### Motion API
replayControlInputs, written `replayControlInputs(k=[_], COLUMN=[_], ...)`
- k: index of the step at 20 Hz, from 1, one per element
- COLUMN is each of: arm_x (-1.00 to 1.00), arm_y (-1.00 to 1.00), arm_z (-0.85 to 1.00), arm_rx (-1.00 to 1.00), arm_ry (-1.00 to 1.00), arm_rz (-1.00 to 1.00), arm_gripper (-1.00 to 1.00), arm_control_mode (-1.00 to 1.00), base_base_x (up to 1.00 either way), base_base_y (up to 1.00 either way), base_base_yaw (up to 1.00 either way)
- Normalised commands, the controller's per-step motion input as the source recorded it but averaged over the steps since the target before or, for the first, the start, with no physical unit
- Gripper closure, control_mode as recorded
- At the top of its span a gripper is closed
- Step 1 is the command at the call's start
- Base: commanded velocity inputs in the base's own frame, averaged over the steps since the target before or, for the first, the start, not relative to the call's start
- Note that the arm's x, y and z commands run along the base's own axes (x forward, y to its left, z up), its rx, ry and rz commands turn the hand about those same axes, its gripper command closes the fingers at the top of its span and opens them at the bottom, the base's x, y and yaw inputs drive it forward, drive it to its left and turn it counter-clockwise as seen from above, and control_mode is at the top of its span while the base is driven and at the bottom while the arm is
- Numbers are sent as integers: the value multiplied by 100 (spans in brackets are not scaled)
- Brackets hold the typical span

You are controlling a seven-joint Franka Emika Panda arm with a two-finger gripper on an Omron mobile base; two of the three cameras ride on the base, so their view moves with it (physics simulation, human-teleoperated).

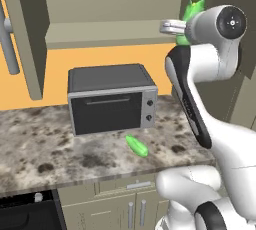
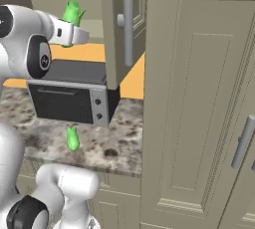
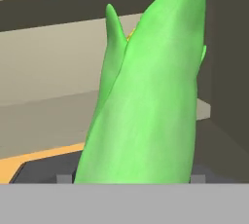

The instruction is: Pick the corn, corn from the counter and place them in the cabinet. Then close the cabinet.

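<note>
Two cobs are showing. One corn [image 1: 191, 18] is riding upright at the gripper [image 1: 183, 26], raised to the open cabinet [image 1: 115, 33] just above its lower shelf. From the hand camera this cob [image 3: 146, 96] is standing directly ahead, very close, husk tips pointing up. The fingers are hiding behind it, so the grasp is probably closed on it, though I cannot tell for sure. A second corn [image 1: 136, 145] is lying on the counter [image 1: 45, 144] just before the toaster oven [image 1: 112, 98].
</note>
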Motion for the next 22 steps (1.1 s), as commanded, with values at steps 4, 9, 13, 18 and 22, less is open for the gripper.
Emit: replayControlInputs(k=[4, 9, 13, 18, 22], arm_x=[91, 100, 100, 90, 90], arm_y=[9, 2, 3, 5, 0], arm_z=[0, -9, -42, -31, 0], arm_rx=[-2, 0, 0, 0, 0], arm_ry=[4, 1, 0, 4, 16], arm_rz=[-2, -3, -1, -2, -5], arm_gripper=[100, 100, 100, 100, 100], arm_control_mode=[-100, -100, -100, -100, -100], base_base_x=[0, 0, 0, 0, 0], base_base_y=[0, 0, 0, 0, 0], base_base_yaw=[0, 0, 0, 0, 0])
